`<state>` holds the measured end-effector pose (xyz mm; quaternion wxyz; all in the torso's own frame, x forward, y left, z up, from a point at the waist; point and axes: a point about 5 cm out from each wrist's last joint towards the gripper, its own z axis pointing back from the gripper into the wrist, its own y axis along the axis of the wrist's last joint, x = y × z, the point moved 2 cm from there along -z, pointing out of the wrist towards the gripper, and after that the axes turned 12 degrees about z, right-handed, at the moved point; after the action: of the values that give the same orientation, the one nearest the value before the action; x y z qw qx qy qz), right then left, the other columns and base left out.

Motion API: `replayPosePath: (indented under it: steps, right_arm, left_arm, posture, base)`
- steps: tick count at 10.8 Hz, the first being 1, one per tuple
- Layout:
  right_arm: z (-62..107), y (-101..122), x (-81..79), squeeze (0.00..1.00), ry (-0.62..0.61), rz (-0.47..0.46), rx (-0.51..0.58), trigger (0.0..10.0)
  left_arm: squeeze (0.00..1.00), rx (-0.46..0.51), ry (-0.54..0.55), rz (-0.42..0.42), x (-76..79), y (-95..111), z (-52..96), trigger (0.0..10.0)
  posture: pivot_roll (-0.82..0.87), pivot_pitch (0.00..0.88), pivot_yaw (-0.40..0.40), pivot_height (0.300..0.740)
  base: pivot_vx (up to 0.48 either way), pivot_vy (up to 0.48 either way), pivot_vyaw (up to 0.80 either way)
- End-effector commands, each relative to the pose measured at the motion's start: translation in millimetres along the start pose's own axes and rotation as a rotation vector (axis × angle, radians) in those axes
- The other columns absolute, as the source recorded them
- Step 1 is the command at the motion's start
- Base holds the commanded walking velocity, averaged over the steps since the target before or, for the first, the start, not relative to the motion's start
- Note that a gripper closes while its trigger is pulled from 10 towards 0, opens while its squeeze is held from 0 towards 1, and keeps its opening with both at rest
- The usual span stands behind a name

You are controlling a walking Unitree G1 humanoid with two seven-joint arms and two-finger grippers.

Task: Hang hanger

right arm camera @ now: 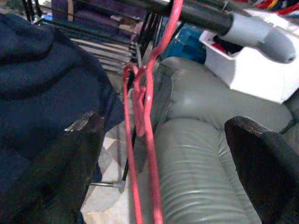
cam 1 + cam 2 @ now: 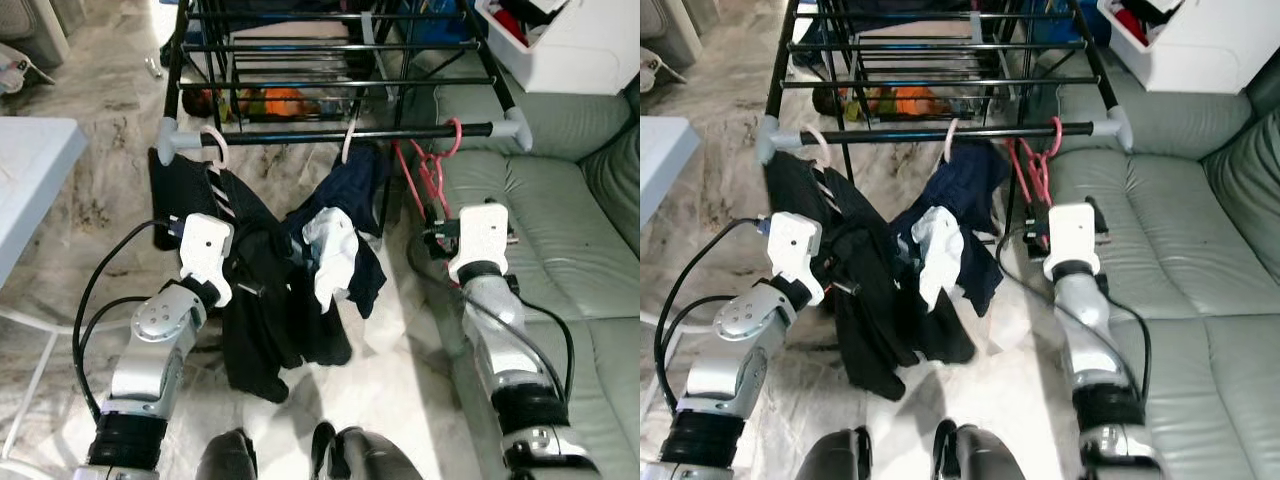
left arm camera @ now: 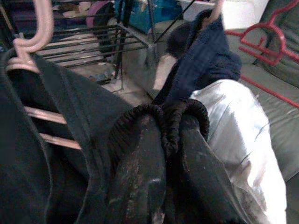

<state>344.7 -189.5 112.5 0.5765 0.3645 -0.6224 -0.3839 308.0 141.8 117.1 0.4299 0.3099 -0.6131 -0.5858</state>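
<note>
My right claw stands wide open, holding nothing; its two black fingers flank the red hanger without touching it. That red hanger hangs by its hook from the front rail of the black drying rack, near the rail's grey end cap, at roughly 1 o'clock from my head camera. My right arm reaches up from 5 o'clock, just below the hanger.

My left claw is pressed into black fabric; I cannot tell how far it is open or whether it grips anything. The dark garment hangs on a pale pink hanger at the rail's left end, about 11 o'clock. A navy garment with a white piece hangs from a second pale hanger at 12 o'clock, between the two others.

A grey-green sofa lies at 3 o'clock, with a white bin beyond it. A white surface sits at 9 o'clock. The floor is marbled stone.
</note>
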Motion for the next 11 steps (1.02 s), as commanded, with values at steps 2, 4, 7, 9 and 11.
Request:
replayPosePath:
  steps: [2,4,7,9,11]
  right_arm:
    - [-15.0,-11.1,14.6,0.00,0.032,0.020,-0.084,10.0]
    - [-29.4,-22.6,21.7,0.00,0.069,0.034,-0.195,10.0]
    - [-48.7,-10.4,17.7,0.00,0.115,-0.079,-0.253,0.0]
    - [-55.9,-5.9,25.7,0.00,0.088,-0.102,-0.271,0.0]
    - [-58.6,-4.1,33.8,0.00,0.072,-0.106,-0.278,0.0]
  left_arm:
    - [0.00,-0.004,0.010,-0.036,-4.7,4.2,2.1,10.0]
    - [0.00,-0.016,0.007,-0.052,-5.5,5.0,5.6,10.0]
    - [0.00,-0.039,0.005,-0.070,-8.4,4.1,10.4,10.0]
    - [0.00,-0.045,-0.002,-0.075,-6.8,3.7,10.9,10.0]
    - [0.00,-0.058,-0.021,-0.080,-3.1,1.4,10.5,10.0]
  posture:
    - [-0.03,0.155,-0.036,0.740]
    - [0.00,0.179,-0.033,0.740]
    - [0.01,0.190,-0.031,0.740]
    - [0.01,0.190,-0.032,0.740]
    - [0.01,0.189,-0.030,0.740]
  base:
    - [0.000,0.000,0.00]
    - [0.000,0.000,0.00]
    - [0.000,0.000,0.00]
    - [0.000,0.000,0.00]
    - [0.000,0.000,0.00]
